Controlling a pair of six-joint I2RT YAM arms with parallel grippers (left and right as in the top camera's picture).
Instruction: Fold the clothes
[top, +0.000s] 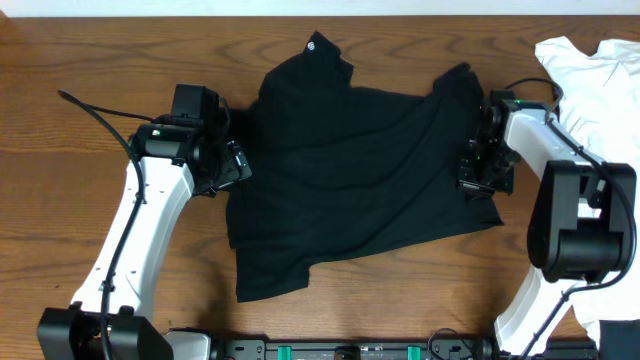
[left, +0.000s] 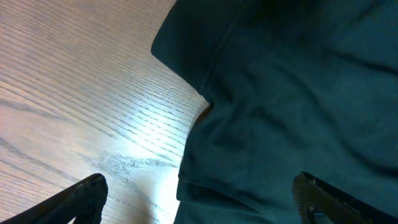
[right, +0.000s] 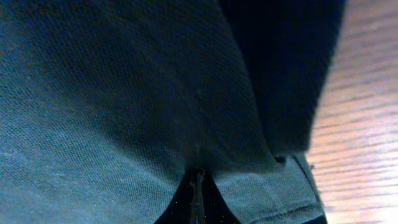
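Observation:
A black shirt (top: 360, 170) lies spread and rumpled across the middle of the wooden table. My left gripper (top: 232, 165) is at its left edge; in the left wrist view its fingers (left: 199, 199) are wide apart over the shirt's edge (left: 280, 106) and bare wood. My right gripper (top: 482, 172) is at the shirt's right edge. In the right wrist view its jaws (right: 198, 186) are closed together on a pinch of the dark fabric (right: 124, 93).
A white garment (top: 600, 70) lies bunched at the table's back right corner. Bare wood (top: 90, 200) shows left of the shirt and along the front. A small white label (top: 312, 44) sits at the shirt's back edge.

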